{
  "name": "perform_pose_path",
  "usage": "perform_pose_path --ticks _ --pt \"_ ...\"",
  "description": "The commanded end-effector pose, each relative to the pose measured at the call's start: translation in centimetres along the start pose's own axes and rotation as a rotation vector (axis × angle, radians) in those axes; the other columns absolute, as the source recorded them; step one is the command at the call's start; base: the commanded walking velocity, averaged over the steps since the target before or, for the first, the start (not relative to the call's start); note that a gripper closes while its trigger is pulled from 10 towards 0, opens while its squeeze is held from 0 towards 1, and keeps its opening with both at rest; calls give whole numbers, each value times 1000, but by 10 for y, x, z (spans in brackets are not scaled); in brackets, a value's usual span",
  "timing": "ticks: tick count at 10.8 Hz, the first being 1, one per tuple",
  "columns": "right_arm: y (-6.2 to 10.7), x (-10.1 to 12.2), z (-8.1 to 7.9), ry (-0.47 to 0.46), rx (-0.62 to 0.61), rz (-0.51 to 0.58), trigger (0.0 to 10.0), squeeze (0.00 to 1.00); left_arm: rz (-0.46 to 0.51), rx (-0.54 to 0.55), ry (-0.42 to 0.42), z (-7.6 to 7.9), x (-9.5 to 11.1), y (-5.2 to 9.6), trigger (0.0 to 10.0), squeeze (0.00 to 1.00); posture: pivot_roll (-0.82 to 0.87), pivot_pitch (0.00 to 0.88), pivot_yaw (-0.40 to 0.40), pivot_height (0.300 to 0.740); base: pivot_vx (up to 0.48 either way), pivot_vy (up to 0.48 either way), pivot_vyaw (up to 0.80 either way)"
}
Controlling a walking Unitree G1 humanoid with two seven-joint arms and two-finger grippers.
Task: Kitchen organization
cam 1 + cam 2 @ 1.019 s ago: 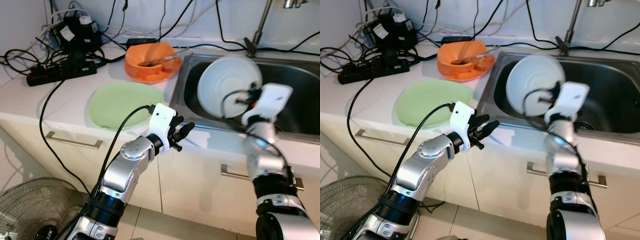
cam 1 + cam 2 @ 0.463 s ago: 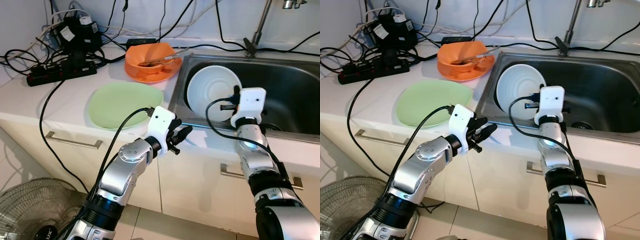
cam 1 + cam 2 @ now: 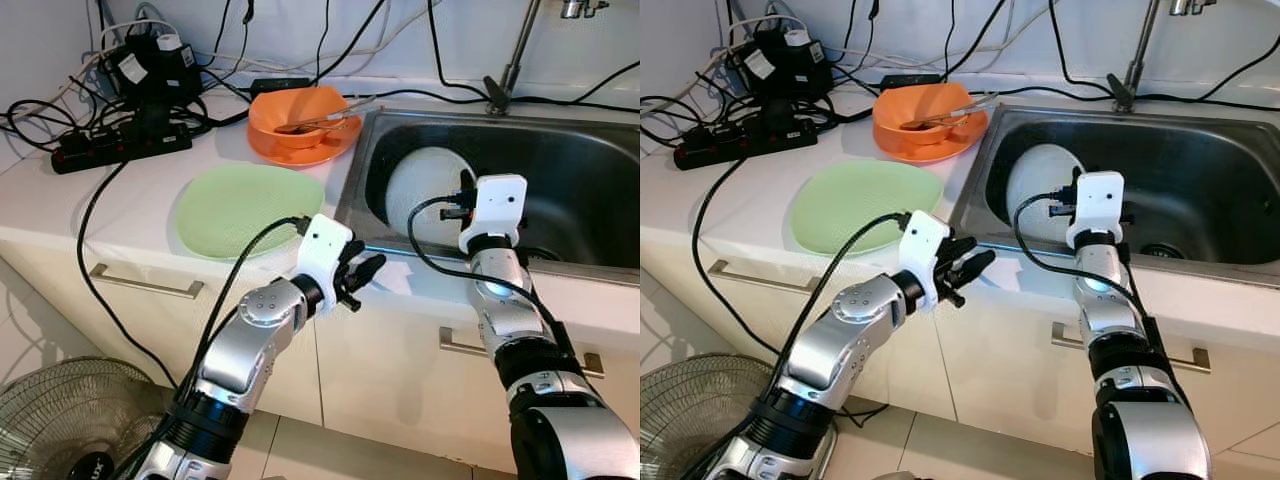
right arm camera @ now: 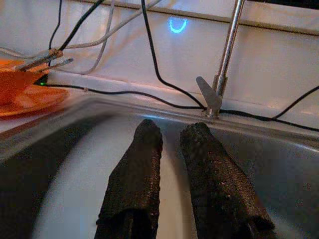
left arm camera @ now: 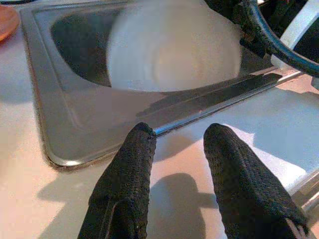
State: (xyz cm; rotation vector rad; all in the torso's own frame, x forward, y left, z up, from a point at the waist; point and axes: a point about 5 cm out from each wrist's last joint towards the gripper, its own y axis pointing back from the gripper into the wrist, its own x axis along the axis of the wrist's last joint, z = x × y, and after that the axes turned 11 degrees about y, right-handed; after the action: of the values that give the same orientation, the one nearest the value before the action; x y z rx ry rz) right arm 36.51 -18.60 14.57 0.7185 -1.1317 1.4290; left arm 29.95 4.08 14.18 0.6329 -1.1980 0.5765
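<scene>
While the left gripper (image 3: 362, 275) hovers open, holding nothing, at the near counter edge, the right gripper (image 4: 169, 144) reaches into the stainless-steel sink (image 3: 590, 170), fingers nearly closed around the tilted round white bowl (image 3: 425, 190); whether they grip is unclear. Left of the sink lies a green plate (image 3: 250, 205).

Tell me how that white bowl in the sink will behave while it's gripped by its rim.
The white bowl looks rigid and glazed, so likely slippery and breakable against the steel sink. Held on edge by the right gripper, whose jaws pinch its rim, it may swing or slip.
</scene>
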Motion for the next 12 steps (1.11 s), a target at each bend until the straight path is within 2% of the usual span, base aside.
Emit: perform_pose_path --ticks 1,4,6,7,9,10,12 --pt "-3 4 -6 -18 15 10 10000 0 1 -1 -12 1 1 2 10000 0 80 0 76 740 0 0 0" --pt "-3 5 -8 -34 22 16 10000 0 2 1 -13 0 1 2 10000 0 76 0 77 740 0 0 0" --pt "-5 12 -5 -80 12 41 10000 0 9 8 -14 0 1 2 10000 0 70 0 76 740 0 0 0" --pt "-7 20 -3 -108 4 77 10000 0 24 20 -16 -1 2 2 10000 0 70 0 76 740 0 0 0" --pt "-10 43 13 -187 -31 162 10000 0 39 35 -23 -3 4 1 10000 0 56 0 70 740 0 0 0" --pt "-8 49 17 -202 -29 183 10000 0 45 39 -24 -3 4 1 10000 0 50 0 70 740 0 0 0" --pt "15 54 29 -197 -38 219 10000 0 113 79 -19 -7 10 0 10000 0 31 1 68 740 0 0 0"
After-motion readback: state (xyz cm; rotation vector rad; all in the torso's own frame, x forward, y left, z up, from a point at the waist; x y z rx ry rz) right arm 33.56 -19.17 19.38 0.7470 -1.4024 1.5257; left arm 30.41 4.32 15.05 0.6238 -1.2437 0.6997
